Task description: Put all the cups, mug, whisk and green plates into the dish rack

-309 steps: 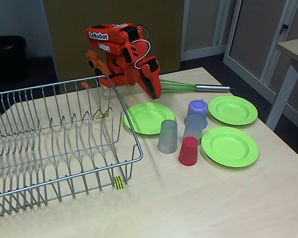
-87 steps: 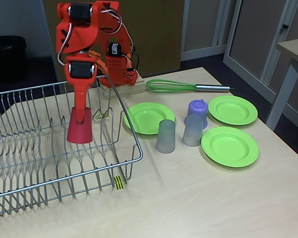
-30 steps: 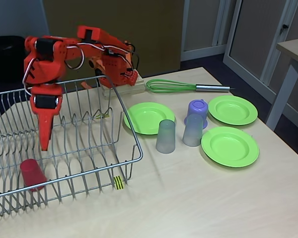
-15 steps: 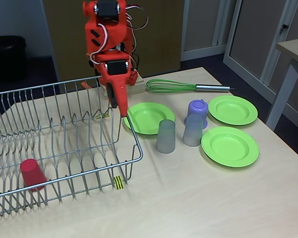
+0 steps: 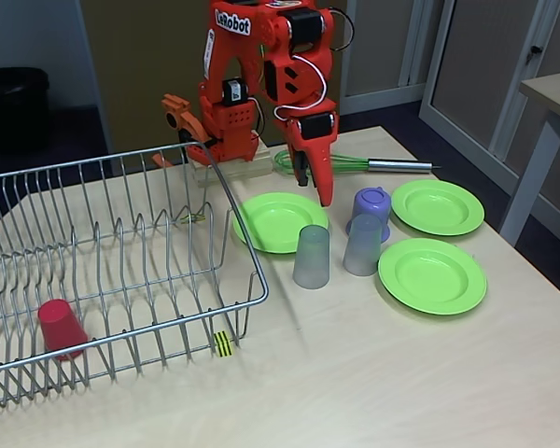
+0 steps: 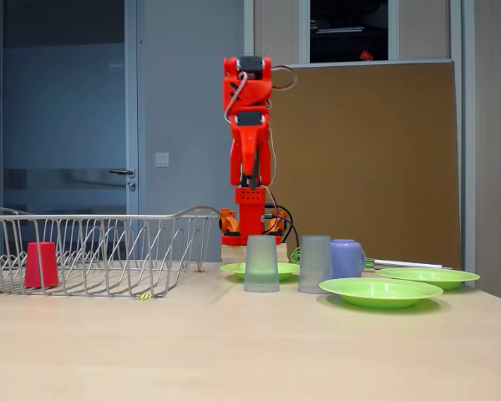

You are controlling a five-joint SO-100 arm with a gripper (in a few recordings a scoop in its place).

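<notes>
I'm seeing the gripper (image 5: 323, 191) hanging empty above the table, pointing down over the far edge of the nearest green plate (image 5: 278, 222), w/ jaws looking open. Red cup (image 5: 62, 329) is sitting upside down in the dish rack (image 5: 121, 280) near its front side. Two grey cups (image 5: 312, 257), the mug (image 5: 371, 209), whisk (image 5: 355, 164) & other plates are sitting on the table (image 5: 373, 373).
</notes>
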